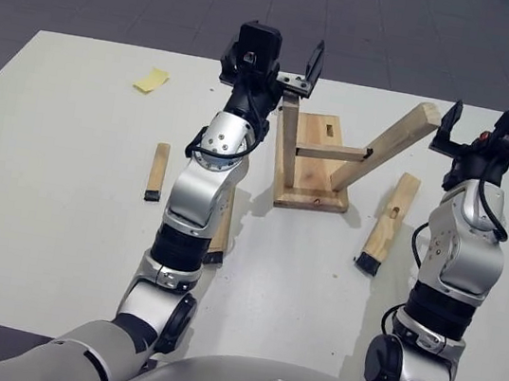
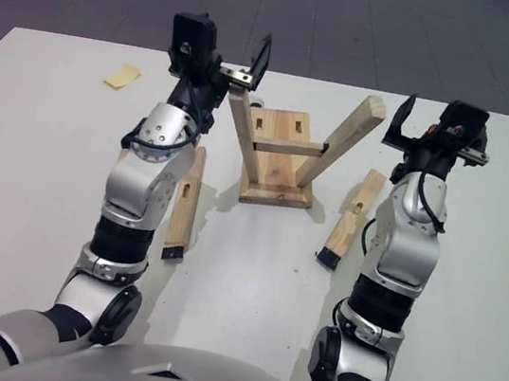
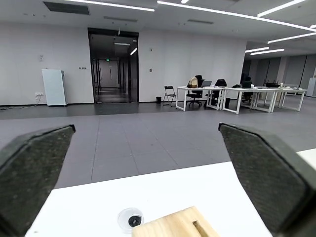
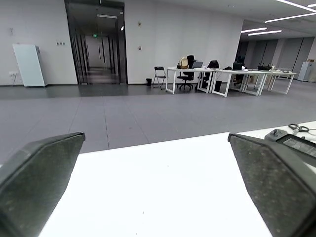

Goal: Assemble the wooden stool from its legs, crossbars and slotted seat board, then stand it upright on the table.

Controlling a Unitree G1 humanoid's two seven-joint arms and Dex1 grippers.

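The seat board lies flat on the white table. One leg stands upright at its left edge, a second leg leans away to its right, and a crossbar joins the two. The left gripper hangs over the upright leg's top, jaws apart. The right gripper is raised well right of the board. A loose leg (dark-capped at its near end) lies just right of the board. A short bar lies well left, and a yellow note lies farther left and back.
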